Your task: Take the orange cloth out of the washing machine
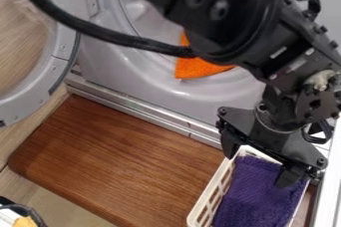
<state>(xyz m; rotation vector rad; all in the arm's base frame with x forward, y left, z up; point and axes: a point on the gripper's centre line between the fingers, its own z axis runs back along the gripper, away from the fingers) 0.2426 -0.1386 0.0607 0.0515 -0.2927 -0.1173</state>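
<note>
Orange cloth: lay inside the washing machine opening, partly behind the arm.
Gripper: hung wide above the basket.
Grasp: I needed to pinch fabric, sparing the rim.

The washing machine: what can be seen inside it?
An orange cloth lies inside the washing machine, near its mouth. The arm covers part of the cloth and much of the inside; what is behind, I cannot tell.

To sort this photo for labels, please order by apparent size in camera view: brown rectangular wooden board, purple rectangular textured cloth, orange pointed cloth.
1. Brown board
2. Purple cloth
3. Orange cloth, visible part only
</note>
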